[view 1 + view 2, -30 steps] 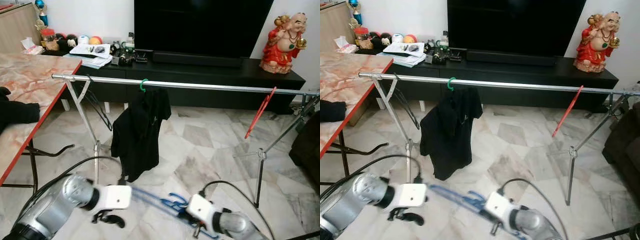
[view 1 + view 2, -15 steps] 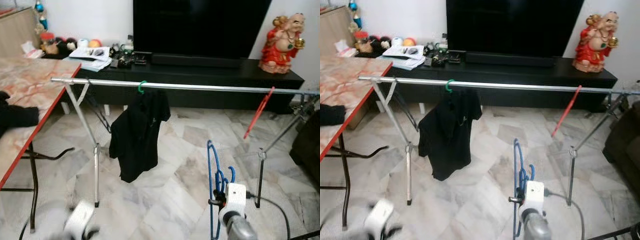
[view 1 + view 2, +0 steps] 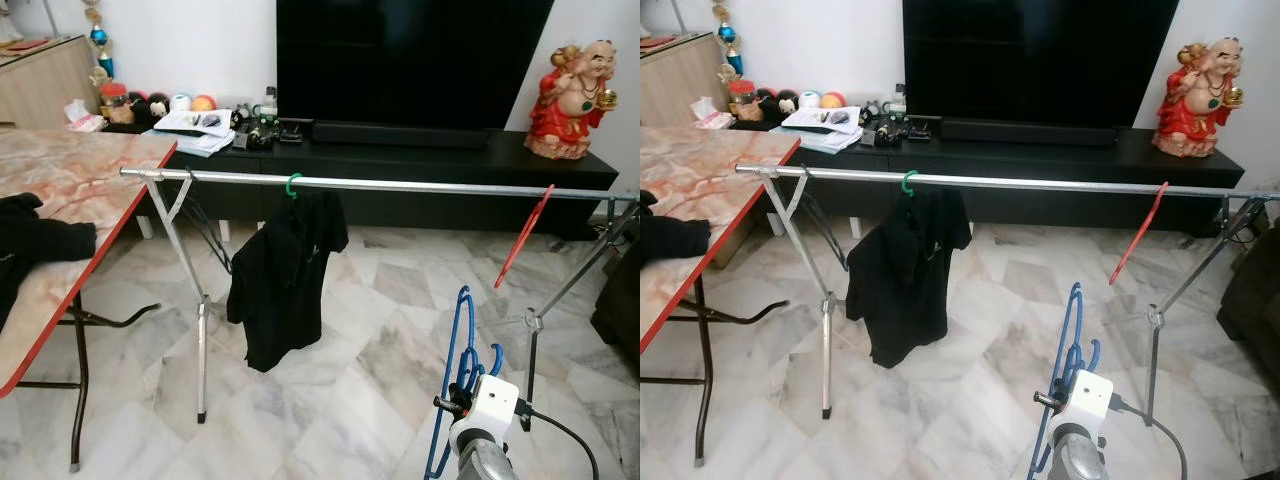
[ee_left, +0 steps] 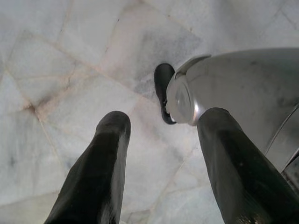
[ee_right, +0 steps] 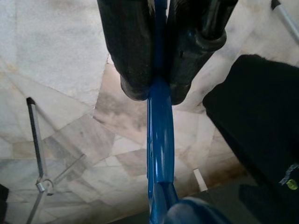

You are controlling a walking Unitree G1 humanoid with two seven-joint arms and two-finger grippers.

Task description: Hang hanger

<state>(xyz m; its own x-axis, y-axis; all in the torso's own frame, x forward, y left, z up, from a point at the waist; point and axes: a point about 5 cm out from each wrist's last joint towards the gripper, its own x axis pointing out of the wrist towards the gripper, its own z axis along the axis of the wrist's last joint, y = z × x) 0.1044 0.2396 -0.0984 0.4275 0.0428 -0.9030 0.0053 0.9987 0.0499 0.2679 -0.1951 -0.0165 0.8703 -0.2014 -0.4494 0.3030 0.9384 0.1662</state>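
**Blue hanger held low, rail well ahead**

The room fills the head views: a pale marble-tile floor (image 3: 340, 390), a black television (image 3: 410, 55) at the top centre over a long dark TV cabinet (image 3: 420, 165), and a red-edged marble-pattern counter (image 3: 60, 210) at the left with a dark garment (image 3: 30, 245) lying on it. A red figurine (image 3: 583, 98) stands on the cabinet at the upper right.

Across the middle runs the steel drying rail (image 3: 400, 186) on crossed legs. A black shirt (image 3: 283, 275) hangs left of centre from a green hanger (image 3: 293, 186); a red hanger (image 3: 523, 235) hangs tilted near the right end.

At the lower right, the right tool (image 5: 156, 88) is clamped tight on the blue hanger (image 3: 460, 375), fingers pressed against its thin bar, hook end standing up above the wrist. The hanger sits well below and short of the rail.

The left tool (image 4: 161, 154) hangs over the floor, fingers spread and holding nothing.

Risks, as I judge them: the grip pinches a narrow, smooth bar, so the hanger could swivel on the lift and the hook miss the rail. The free stretch lies between shirt and red hanger; drifting sideways could knock either.
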